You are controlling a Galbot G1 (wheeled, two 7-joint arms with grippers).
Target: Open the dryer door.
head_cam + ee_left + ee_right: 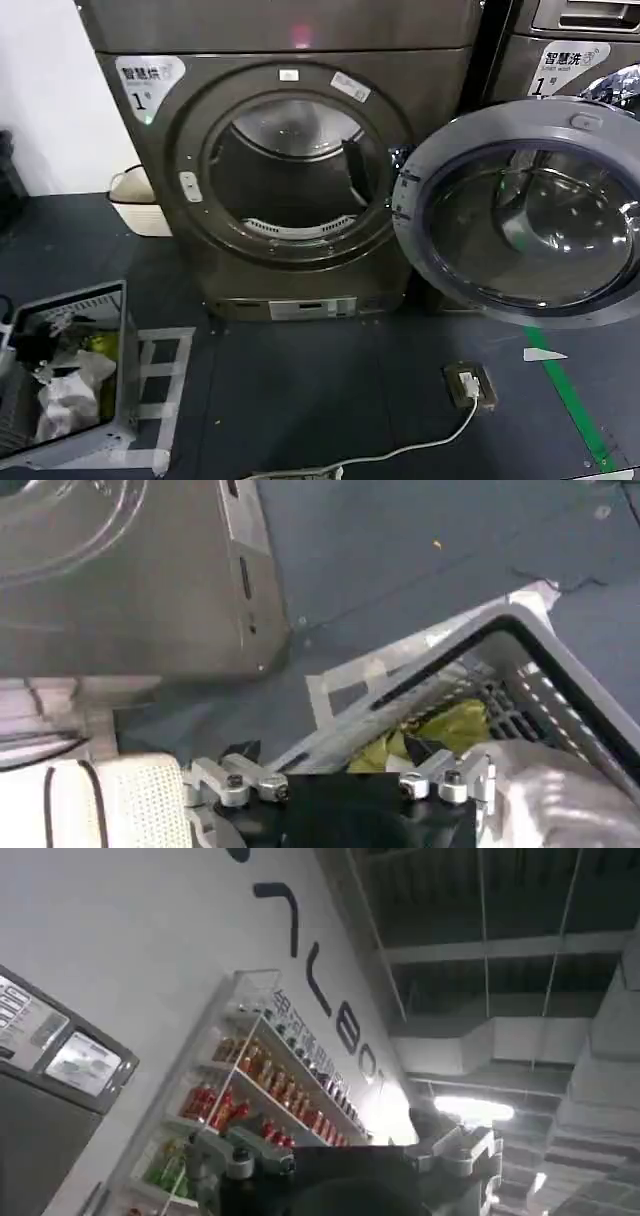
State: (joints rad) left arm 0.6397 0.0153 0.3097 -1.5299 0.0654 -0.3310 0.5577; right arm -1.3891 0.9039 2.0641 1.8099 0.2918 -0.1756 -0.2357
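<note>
We're seeing the dryer door (520, 210) hanging wide open, blocking the second machine (570, 60). The drum opening (290, 165) is sitting unobstructed. A grey basket (70, 380) and a cable (400, 452) are cluttering the floor (300, 380) in front.

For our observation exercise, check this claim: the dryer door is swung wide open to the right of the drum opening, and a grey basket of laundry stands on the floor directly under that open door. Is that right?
Not quite. The dryer door is indeed swung open to the right of the drum opening, but the head view shows the grey basket on the floor at the far left, not under the door.
</note>
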